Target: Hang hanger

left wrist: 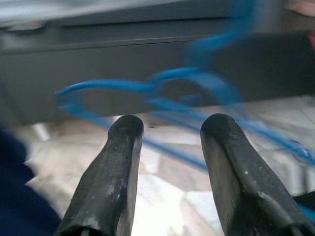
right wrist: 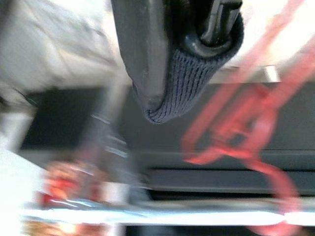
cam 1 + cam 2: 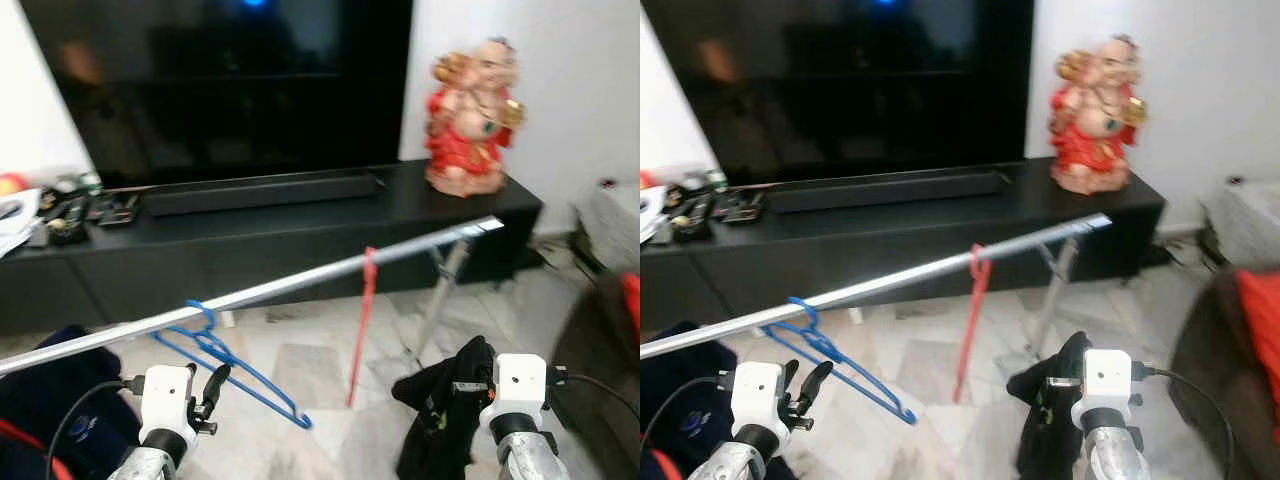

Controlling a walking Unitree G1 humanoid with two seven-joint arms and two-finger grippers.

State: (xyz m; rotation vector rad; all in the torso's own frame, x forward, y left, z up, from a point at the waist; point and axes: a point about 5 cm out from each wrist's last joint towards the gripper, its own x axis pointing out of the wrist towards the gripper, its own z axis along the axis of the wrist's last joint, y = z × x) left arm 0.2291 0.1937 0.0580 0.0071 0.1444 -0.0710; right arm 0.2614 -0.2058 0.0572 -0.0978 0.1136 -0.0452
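The blue hanger (image 3: 222, 355) already hangs by its hook on the silver rail (image 3: 300, 283), so the left gripper (image 3: 213, 385), fingers parted and empty just beside it, should withdraw straight back without snagging the wire.

The 2 black fingers (image 1: 118, 177) of the left gripper (image 1: 170, 132) stand apart with a clear gap between them. Just beyond their tips hangs a blurred blue hanger (image 1: 192, 88), not touching either finger; its hook curves up toward a pale rail (image 1: 98, 10) along the top edge. Behind it runs a dark cabinet front (image 1: 98, 59). Pale marble floor (image 1: 167, 196) lies below. Dark blue cloth (image 1: 19, 196) fills 1 lower corner.
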